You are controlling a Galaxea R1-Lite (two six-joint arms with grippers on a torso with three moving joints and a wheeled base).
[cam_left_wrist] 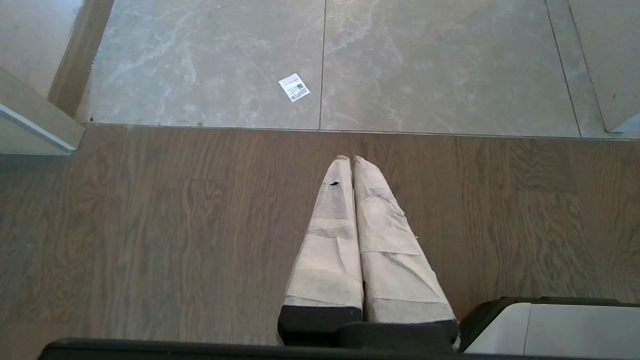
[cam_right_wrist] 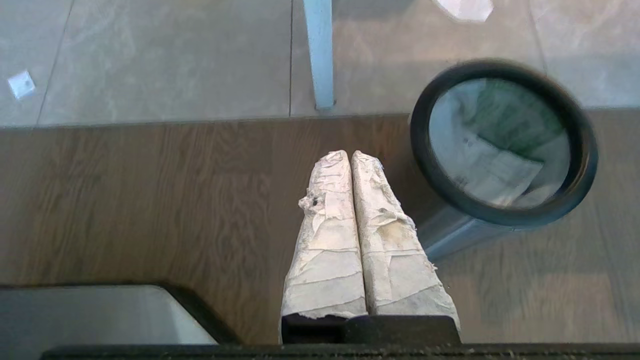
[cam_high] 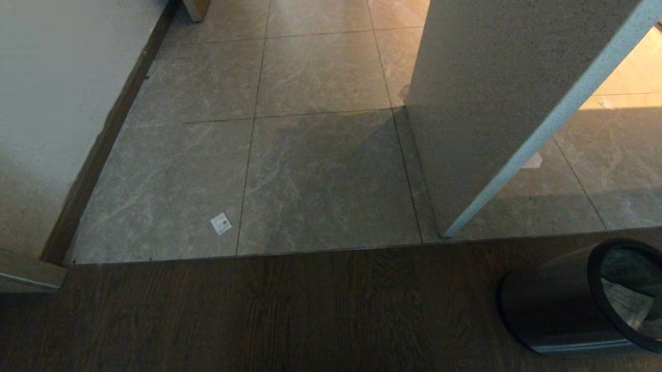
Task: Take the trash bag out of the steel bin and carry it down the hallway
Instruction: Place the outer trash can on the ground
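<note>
Right pincer (cam_right_wrist: 350,156) pressed fully closed, taped fingers (cam_right_wrist: 330,240) flat against each other with nothing between them, hanging over the dark wood floor (cam_right_wrist: 150,200). Just beside it, toward the tiles, the steel bin (cam_right_wrist: 450,235), black ring rim tilted toward the camera in the right wrist view. Inside, the trash bag (cam_right_wrist: 495,150), pale and crumpled, with a green patch and a white paper slip; not touched by the pincer. Left pincer (cam_left_wrist: 352,160) likewise closed tight and empty, its wrapped fingers (cam_left_wrist: 390,250) side by side over the same wood planks, well apart from the bin. Only in the left wrist view: a small white label (cam_left_wrist: 294,87) sharp enough to show dark print, lying on a tile just past the seam where wood meets tile. Only in the right wrist view: the bag's contents looked into from nearly straight above. Neither pincer in the head view. There instead the wider setting: bin at the lower right corner on the wood, the hallway (cam_high: 315,75) of glossy marbled tiles running away ahead, white wall (cam_high: 37,109) with dark baseboard on the left, and a pale speckled panel (cam_high: 499,78) slanting down to the floor on the right.
</note>
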